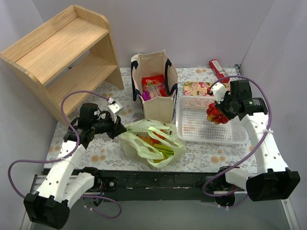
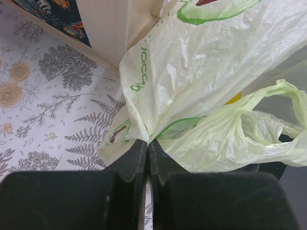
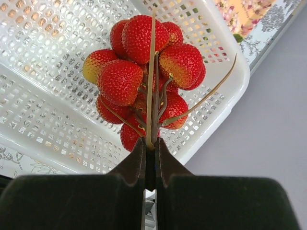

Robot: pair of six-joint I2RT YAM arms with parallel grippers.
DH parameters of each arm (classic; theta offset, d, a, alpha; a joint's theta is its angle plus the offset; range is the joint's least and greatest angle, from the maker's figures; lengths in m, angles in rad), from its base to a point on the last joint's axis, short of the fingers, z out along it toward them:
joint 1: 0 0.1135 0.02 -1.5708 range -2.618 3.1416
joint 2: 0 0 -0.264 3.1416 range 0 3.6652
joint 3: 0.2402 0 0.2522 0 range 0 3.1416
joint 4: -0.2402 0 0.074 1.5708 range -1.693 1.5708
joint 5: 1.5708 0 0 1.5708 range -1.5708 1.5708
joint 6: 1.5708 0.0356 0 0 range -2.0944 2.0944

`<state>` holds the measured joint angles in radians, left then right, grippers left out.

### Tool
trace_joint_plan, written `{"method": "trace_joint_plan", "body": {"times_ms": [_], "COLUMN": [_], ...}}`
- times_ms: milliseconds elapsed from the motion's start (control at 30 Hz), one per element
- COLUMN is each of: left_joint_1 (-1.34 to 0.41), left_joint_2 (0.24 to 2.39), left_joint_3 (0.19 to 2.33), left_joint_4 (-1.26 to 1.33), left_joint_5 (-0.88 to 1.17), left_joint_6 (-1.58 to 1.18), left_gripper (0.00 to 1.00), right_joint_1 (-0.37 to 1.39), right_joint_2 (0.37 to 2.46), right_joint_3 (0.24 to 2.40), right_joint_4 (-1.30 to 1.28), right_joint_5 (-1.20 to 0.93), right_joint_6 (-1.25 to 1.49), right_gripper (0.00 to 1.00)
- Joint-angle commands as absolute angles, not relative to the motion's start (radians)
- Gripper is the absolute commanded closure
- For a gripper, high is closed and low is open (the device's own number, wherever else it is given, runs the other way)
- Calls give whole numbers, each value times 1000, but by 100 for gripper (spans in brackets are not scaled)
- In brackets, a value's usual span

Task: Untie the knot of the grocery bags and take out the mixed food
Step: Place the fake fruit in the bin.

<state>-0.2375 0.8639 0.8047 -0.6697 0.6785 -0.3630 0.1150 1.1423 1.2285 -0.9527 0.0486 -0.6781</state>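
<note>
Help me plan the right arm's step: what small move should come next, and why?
Probably lower the right gripper a little and open it: it is shut on the stems of the bunch of red strawberries, which hangs over the white slotted plastic basket. The left gripper pinches the thin pale green plastic bag, so it can hold.

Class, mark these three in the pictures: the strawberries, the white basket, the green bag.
strawberries (image 3: 120, 81), right wrist view, on a front berry.
basket (image 1: 206, 120), top view, on its bare mesh floor.
bag (image 2: 192, 62), left wrist view, on its crinkled side.
</note>
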Motion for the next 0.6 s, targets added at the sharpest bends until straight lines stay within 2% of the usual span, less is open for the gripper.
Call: {"method": "trace_joint_plan", "body": {"times_ms": [0,400,567], "left_joint_1": [-233,-230,-230], "left_joint_2": [859,890,891], "left_joint_3": [804,795,785], "left_joint_4": [-666,-621,-630], "left_joint_5": [738,724,715], "left_joint_6": [-365,-379,-374], "left_gripper": [99,98,98], "right_joint_1": [91,80,81], "right_joint_2": [1189,1281,1315], "right_joint_3": [1229,1224,1200], "right_joint_4": [-973,-908,-905], "right_joint_5": [43,216,190], "right_joint_6": [-744,-689,-686], "right_gripper": [99,99,99]}}
